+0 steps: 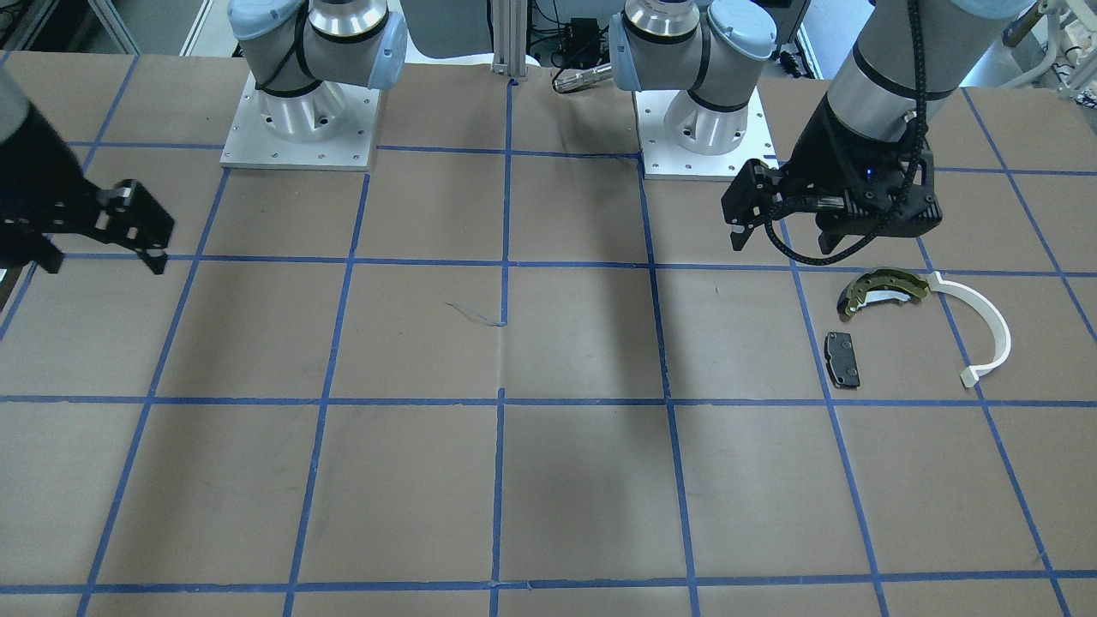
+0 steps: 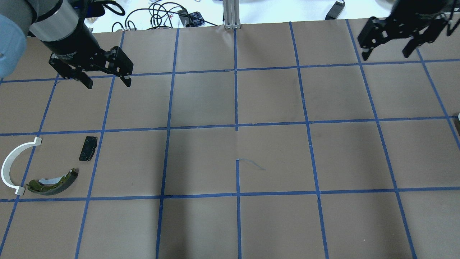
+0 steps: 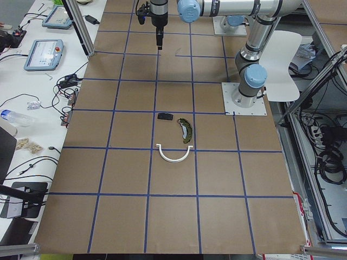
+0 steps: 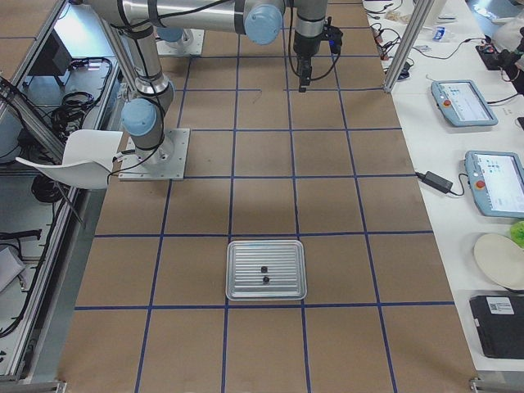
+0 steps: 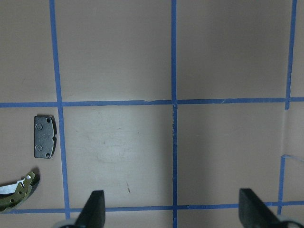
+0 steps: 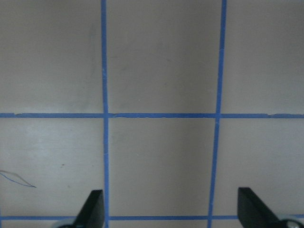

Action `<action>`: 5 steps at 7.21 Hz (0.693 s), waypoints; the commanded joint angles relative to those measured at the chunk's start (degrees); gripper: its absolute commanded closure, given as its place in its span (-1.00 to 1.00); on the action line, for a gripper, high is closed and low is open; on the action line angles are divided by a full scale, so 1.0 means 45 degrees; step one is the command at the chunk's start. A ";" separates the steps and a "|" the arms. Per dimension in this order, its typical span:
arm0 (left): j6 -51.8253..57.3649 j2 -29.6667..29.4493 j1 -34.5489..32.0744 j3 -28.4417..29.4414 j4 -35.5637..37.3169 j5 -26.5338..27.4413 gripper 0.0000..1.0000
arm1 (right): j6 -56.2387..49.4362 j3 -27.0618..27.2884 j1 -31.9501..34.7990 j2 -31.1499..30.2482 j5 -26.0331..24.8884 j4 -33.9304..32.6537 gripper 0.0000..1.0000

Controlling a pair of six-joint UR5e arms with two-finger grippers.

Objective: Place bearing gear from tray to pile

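- Bearing gear: two small dark pieces (image 4: 264,268) lie in one tray (image 4: 237,286), too small to tell apart, well apart from the pile.
- Table (image 2: 273,158): brown paper, blue tape grid.
- Side bench (image 4: 426,147) holds two pendants (image 4: 463,102).
- Pile, three parts: one brake shoe (image 2: 54,178), one white arc strip (image 2: 9,167), one black pad (image 2: 88,148).
- Left gripper (image 2: 108,84) hangs near the pile, fingers spread, empty.
- Right gripper (image 2: 385,56) has fingers spread, empty.
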 commanded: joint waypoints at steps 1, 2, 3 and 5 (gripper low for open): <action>-0.0012 -0.0006 -0.0024 -0.0017 -0.0040 0.0000 -1.00 | -0.5847 0.0022 -0.3706 0.0440 -0.0416 -0.0657 -1.00; 0.0007 -0.0083 -0.0024 -0.0037 -0.0002 0.0000 -1.00 | -0.8289 0.0041 -0.5406 0.0906 -0.0397 -0.0718 -1.00; 0.0008 -0.0123 -0.0024 -0.0037 -0.0001 0.0019 -1.00 | -1.1136 0.0041 -0.6467 0.1723 -0.0397 -0.1860 -1.00; 0.0008 -0.0103 -0.0024 -0.0056 0.0038 0.0039 -1.00 | -1.6336 0.0061 -0.8208 0.2917 -0.0358 -0.2848 -1.00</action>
